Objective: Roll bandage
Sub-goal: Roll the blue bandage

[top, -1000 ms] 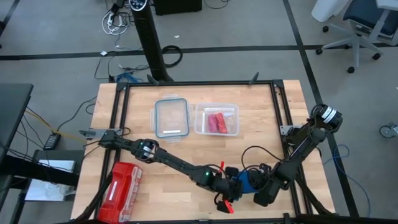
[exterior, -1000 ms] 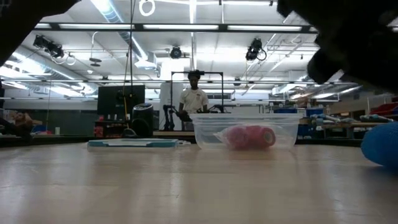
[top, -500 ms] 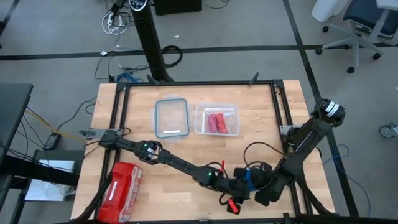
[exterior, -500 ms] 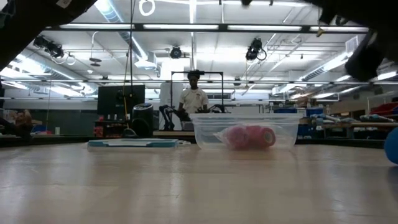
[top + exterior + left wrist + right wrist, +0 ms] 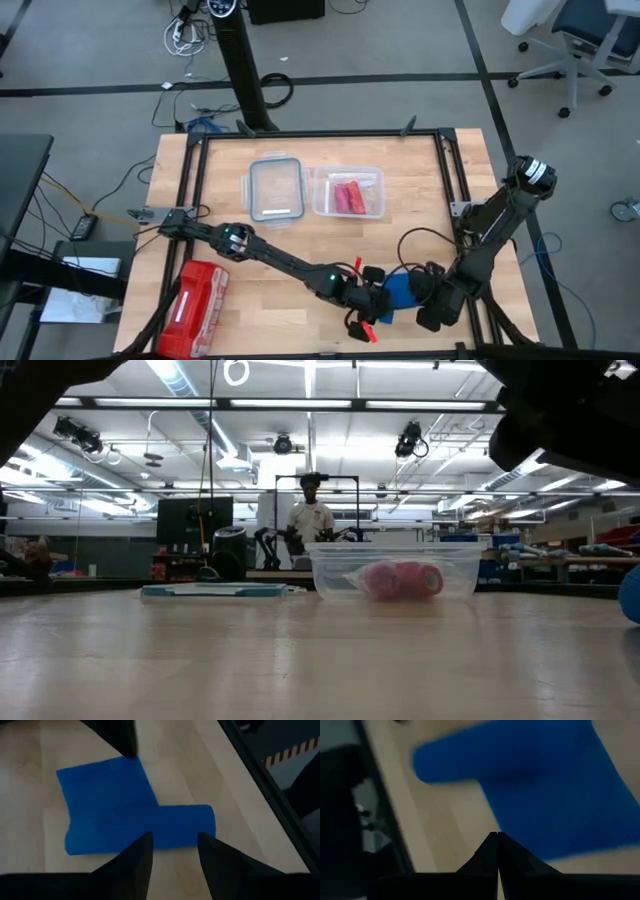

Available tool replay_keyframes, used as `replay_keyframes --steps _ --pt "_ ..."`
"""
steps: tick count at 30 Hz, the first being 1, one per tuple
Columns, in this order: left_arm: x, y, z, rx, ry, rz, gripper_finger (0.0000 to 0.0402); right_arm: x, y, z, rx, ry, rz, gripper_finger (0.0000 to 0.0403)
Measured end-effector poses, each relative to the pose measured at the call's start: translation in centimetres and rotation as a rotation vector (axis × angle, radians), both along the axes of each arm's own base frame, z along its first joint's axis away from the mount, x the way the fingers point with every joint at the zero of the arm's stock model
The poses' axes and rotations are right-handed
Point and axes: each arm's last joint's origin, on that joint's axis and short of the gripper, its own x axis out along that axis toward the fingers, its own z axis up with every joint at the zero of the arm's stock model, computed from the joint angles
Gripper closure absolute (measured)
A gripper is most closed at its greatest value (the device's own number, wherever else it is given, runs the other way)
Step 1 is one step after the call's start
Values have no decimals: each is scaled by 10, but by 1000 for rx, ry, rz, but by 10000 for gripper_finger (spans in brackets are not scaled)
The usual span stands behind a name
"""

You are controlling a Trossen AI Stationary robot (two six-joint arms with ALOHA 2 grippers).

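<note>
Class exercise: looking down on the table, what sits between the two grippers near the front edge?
In the high view, the blue bandage lies on the wood between the left gripper and the right gripper.

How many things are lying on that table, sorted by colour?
Blue: 1, the bandage, partly rolled, between the two arms at the table's near edge.
Red or pink: 3, the zip pouch and two fabric rolls inside the tub.
Clear: 2, the plastic tub and its lid lying beside it.
Total: 6

Blue bandage (image 5: 125,810), partly rolled, flat
</note>
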Motion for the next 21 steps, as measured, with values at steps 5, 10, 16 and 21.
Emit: replay_keyframes --steps 5,10,16,21 --pt "5 1 -8 31 -29 -5 241 -10 -2 -8 -48 108 -38 401" --pt "14 4 -17 34 -87 20 241 -10 -1 -17 -89 113 -64 401" --pt "22 3 -38 32 -124 29 241 -8 -1 -33 -132 159 -74 401" --pt "33 -3 -46 -43 -267 33 241 -7 -1 -31 -136 118 -89 401"
